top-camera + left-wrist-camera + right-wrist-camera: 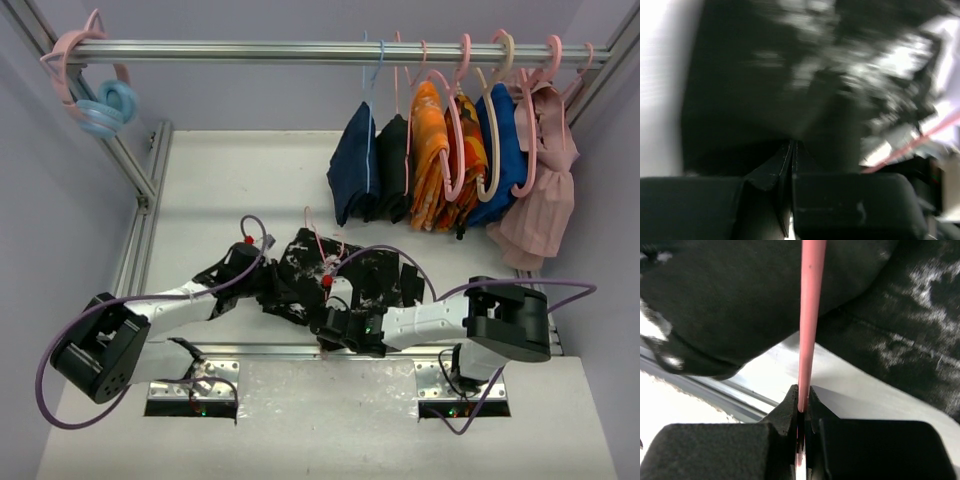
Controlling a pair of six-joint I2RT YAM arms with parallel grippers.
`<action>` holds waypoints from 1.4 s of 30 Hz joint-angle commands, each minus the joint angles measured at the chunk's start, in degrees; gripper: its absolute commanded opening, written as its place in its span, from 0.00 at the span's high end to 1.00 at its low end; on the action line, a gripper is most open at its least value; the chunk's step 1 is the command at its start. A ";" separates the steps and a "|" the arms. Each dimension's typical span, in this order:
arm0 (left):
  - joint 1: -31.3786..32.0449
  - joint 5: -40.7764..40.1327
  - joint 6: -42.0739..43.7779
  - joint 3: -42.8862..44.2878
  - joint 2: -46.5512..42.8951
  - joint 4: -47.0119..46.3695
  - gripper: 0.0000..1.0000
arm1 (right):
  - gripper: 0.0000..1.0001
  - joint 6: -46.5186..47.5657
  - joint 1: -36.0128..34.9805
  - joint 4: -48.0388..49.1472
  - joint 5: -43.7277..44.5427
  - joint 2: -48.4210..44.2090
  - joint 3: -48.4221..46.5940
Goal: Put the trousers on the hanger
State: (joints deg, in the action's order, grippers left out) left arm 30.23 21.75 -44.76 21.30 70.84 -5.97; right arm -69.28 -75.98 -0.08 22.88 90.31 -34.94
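right tool (802, 397): clamped thin pink wire hanger (810, 315) | left tool (791, 150): closed at left edge of black white-splattered fabric trousers (345, 275), pinch unclear | trousers lay on table (230, 180) between tools, long axis left-right; hanger crossed them, hook pointing away

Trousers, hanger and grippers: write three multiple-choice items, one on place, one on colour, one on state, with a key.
1. Where do the trousers lie? A. on the rail B. on the table C. on a shelf
2. What colour is the hanger wire in the right gripper? A. blue B. orange C. pink
3. How does the left gripper stand? A. shut B. wide open C. out of view
Key: 1 B, the top view shows them crumpled on the table; 2 C, the right wrist view shows pink wire between closed fingers; 3 A, its fingers meet in the left wrist view.
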 commanded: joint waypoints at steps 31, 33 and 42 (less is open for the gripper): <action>11.87 -26.34 -9.63 11.20 -14.95 14.09 0.31 | 1.00 2.09 -1.84 -13.88 3.67 2.66 -10.18; 11.85 -28.17 -11.30 11.27 -14.70 14.88 0.26 | 1.00 2.15 -2.00 -12.87 3.39 3.22 -10.60; 8.92 -30.37 -16.92 13.39 -10.01 15.25 0.30 | 1.00 5.31 -2.42 -13.00 4.21 6.40 -13.41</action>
State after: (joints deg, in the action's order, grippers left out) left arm 40.43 -5.77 -58.20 32.42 60.68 8.88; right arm -65.83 -77.71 -14.29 25.67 96.94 -47.29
